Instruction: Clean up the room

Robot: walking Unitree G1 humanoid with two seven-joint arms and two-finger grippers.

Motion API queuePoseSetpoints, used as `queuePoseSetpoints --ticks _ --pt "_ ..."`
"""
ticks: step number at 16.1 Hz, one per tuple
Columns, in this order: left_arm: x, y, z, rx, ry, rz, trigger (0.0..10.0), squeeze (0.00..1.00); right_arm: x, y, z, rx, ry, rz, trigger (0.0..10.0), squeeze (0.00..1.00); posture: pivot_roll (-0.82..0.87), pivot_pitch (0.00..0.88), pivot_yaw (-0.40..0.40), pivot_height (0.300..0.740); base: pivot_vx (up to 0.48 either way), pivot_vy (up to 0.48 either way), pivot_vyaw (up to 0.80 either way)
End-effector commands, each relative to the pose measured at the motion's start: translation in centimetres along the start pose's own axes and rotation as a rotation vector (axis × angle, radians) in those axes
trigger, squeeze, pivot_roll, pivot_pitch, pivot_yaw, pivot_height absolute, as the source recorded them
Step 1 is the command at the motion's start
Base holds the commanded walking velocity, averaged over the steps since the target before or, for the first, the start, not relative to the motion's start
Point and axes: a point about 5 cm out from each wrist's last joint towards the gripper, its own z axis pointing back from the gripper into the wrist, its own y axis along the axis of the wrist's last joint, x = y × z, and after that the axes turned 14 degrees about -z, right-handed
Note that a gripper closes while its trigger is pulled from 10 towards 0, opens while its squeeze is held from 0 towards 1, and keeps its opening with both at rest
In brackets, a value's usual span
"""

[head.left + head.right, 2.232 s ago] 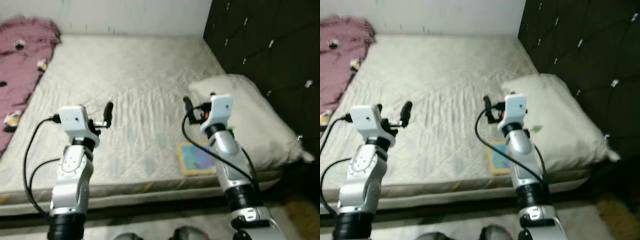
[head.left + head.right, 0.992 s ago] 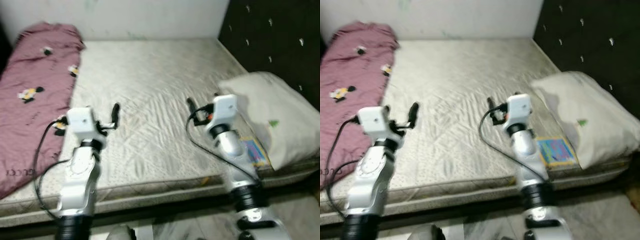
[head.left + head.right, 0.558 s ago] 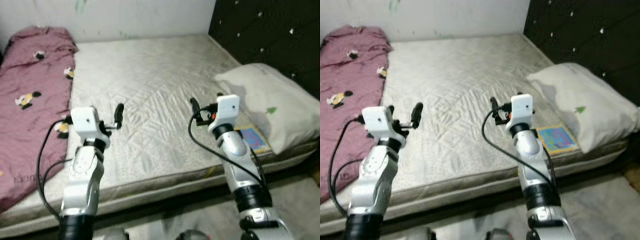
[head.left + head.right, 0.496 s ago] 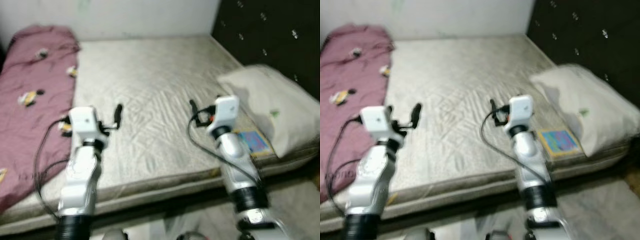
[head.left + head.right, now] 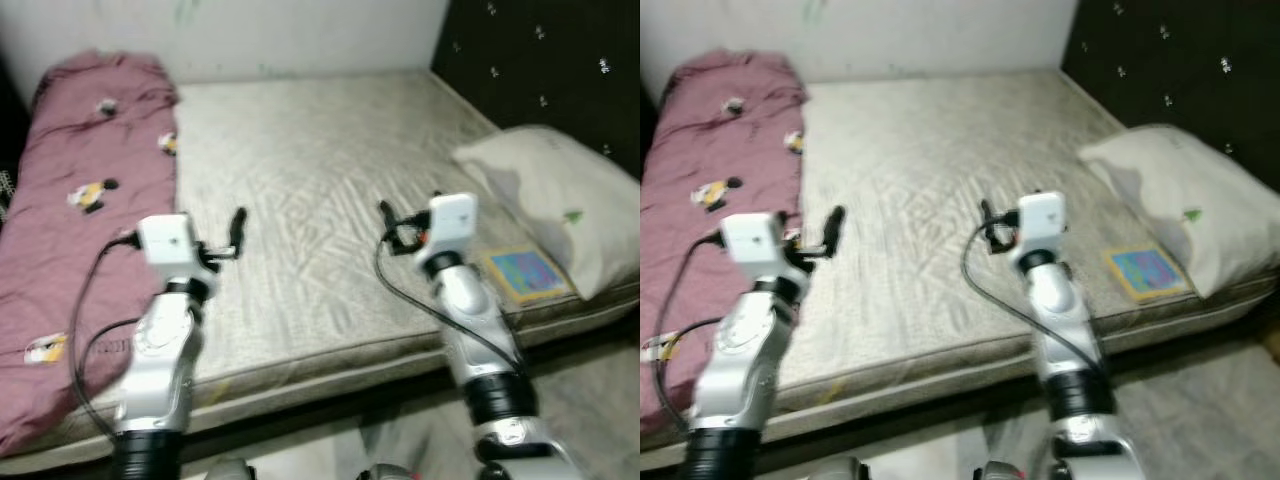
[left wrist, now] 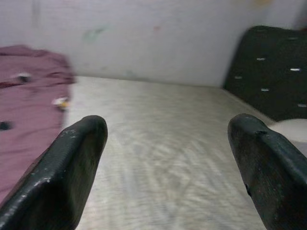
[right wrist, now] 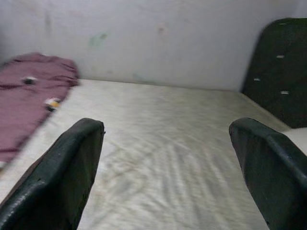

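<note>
A bare grey-white mattress (image 5: 300,170) lies in front of me. A maroon blanket (image 5: 80,190) with small cartoon prints covers its left side. A white pillow (image 5: 555,205) rests at the right, by the headboard, and a colourful flat book (image 5: 520,272) lies beside it near the front edge. My left gripper (image 5: 238,228) and my right gripper (image 5: 385,222) hover above the mattress's near half, both open and empty. The wrist views look along wide-apart fingers (image 6: 72,172) (image 7: 72,167) towards the far wall.
A dark tufted headboard (image 5: 560,70) stands along the right. A pale wall (image 5: 250,35) runs behind the bed. Grey floor (image 5: 590,400) lies in front of the bed at lower right.
The camera has turned left, so more of the maroon blanket shows and the pillow and book sit further right. Both arms hold the same pose, fingers open.
</note>
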Motion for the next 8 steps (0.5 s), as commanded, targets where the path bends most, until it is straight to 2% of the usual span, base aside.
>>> queuePoseSetpoints --ticks 1,8 --pt "0.39 0.27 -0.12 0.010 -0.013 0.006 10.0 0.00 0.34 0.64 -0.04 0.021 -0.002 0.022 10.0 0.00 -0.04 0.000 -0.019 0.740 0.000 0.442 0.00" --pt "0.37 0.24 -0.08 0.007 -0.017 0.005 10.0 0.00 -0.02 0.88 0.03 0.037 0.025 0.041 10.0 0.00 -0.04 0.000 -0.019 0.740 0.000 0.443 0.00"
